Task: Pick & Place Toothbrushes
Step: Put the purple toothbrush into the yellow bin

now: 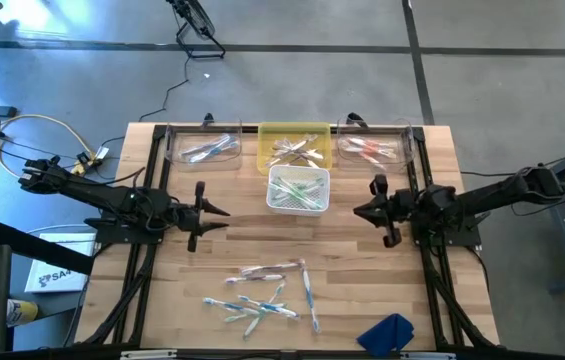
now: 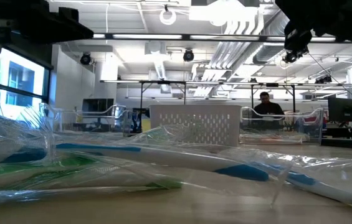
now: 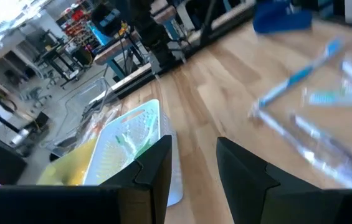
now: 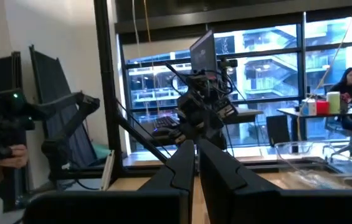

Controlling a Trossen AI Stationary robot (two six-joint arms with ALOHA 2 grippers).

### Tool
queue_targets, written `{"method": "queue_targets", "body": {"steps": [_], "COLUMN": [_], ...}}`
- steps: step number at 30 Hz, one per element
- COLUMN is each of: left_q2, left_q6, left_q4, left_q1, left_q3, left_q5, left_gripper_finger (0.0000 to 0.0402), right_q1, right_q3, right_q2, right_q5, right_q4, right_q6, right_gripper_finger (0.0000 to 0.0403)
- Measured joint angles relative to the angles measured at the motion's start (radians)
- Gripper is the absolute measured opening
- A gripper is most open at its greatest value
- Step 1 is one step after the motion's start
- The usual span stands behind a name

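Observation:
Several toothbrushes (image 1: 262, 290), white with blue, green and pink accents and in clear wrappers, lie loose on the wooden table near its front edge; the low view shows them close up (image 2: 101, 168). More toothbrushes lie in the white basket (image 1: 298, 190) and in the bins behind it. My left gripper (image 1: 220, 215) hovers open at the table's left, above the wood and pointing toward the middle; its fingers (image 3: 154, 171) hold nothing. My right gripper (image 1: 358, 212) hovers shut at the table's right, facing the left one, its fingers (image 4: 182, 162) together and empty.
A clear bin (image 1: 202, 148), a yellow bin (image 1: 294, 145) and another clear bin (image 1: 372, 150) stand in a row at the far edge. A blue cloth (image 1: 387, 332) lies at the front right. Bare wood lies between the two grippers. People sit in the room beyond.

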State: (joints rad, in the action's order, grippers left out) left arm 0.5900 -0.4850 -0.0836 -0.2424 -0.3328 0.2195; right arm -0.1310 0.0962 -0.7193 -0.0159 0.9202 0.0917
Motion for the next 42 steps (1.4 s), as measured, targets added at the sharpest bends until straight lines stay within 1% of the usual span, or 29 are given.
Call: {"method": "queue_targets", "body": {"steps": [4, 6, 17, 21, 25, 29, 33, 38, 42], "left_q2": [0.0, 0.0, 0.0, 0.028, 0.104, 0.217, 0.325, 0.426, 0.509], "left_q6": [0.159, 0.206, 0.251, 0.273, 0.272, 0.28, 0.281, 0.298, 0.33], "left_q4": [-0.054, -0.06, -0.056, -0.079, -0.11, -0.109, -0.108, -0.108, -0.107], "left_q1": [0.0, 0.0, 0.0, 0.0, 0.0, 0.0, 0.0, 0.0, -0.01], "left_q3": [0.0, 0.0, 0.0, 0.0, -0.004, -0.033, -0.075, -0.139, -0.199], "left_q5": [0.0, 0.0, -0.001, 0.01, 0.01, 0.007, -0.032, -0.101, -0.121], "left_gripper_finger": [0.0122, 0.0122, 0.0122, 0.0122, 0.0122, 0.0122, 0.0122, 0.0122, 0.0122], "right_q1": [0.0, 0.0, 0.0, 0.0, 0.0, 0.0, 0.0, 0.0, 0.0], "right_q3": [-0.008, -0.008, -0.008, -0.008, -0.008, -0.008, -0.008, -0.008, -0.008], "right_q2": [0.0, 0.0, -0.002, -0.003, -0.003, -0.003, -0.003, -0.003, -0.002], "right_q5": [0.034, 0.05, 0.05, 0.049, 0.049, 0.049, 0.049, 0.049, 0.049], "right_q4": [-0.001, -0.002, -0.017, -0.038, -0.041, -0.041, -0.041, -0.043, -0.06], "right_q6": [0.018, 0.018, 0.017, 0.018, 0.02, 0.02, 0.02, 0.019, 0.018], "right_gripper_finger": [0.0015, 0.0015, 0.0015, 0.0015, 0.0015, 0.0015, 0.0015, 0.0015, 0.0015]}}
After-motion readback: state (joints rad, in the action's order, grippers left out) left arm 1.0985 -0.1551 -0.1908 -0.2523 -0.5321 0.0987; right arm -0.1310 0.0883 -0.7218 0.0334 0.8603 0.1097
